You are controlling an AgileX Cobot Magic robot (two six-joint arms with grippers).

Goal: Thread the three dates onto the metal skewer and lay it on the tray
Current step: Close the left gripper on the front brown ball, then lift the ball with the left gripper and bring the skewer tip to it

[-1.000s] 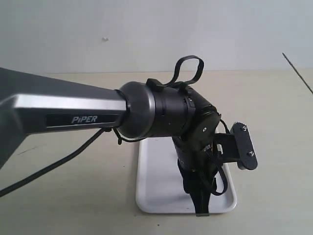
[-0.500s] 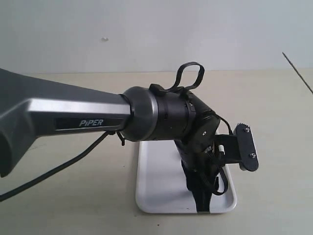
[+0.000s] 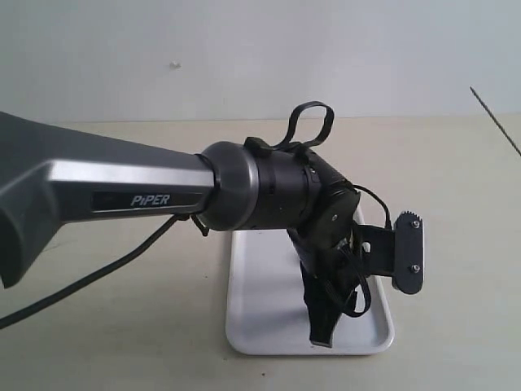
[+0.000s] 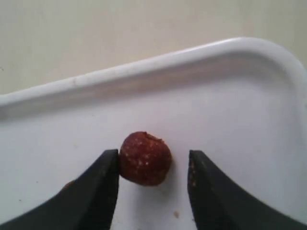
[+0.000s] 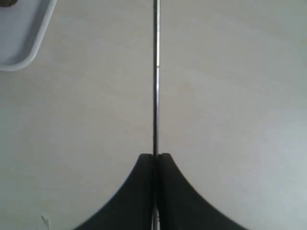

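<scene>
One date [image 4: 145, 158] lies inside the spread left hand [image 4: 152, 155], which has swung leftward; right hand [image 5: 157, 158] pinches the skewer [image 5: 155, 72].

tray [image 3: 259, 303]: middle hidden by left arm [image 3: 122, 186] | metal skewer [image 3: 494, 120]: cut off at edge

The date [image 4: 145, 158] was dk reddish-brown w/ pale specks, the tray [image 4: 144, 72] glossy white, and the left pincer [image 4: 152, 163] & right pincer [image 5: 156, 160] both matte black. The skewer [image 5: 155, 72] was dk grey w/ a lighter glint, against a pale beige bench [image 5: 230, 96]. The arm [image 3: 122, 175] was grey & black w/ white "PiPER" lettering on a black strip; the wall [image 3: 244, 49] was pale grey-white.
</scene>
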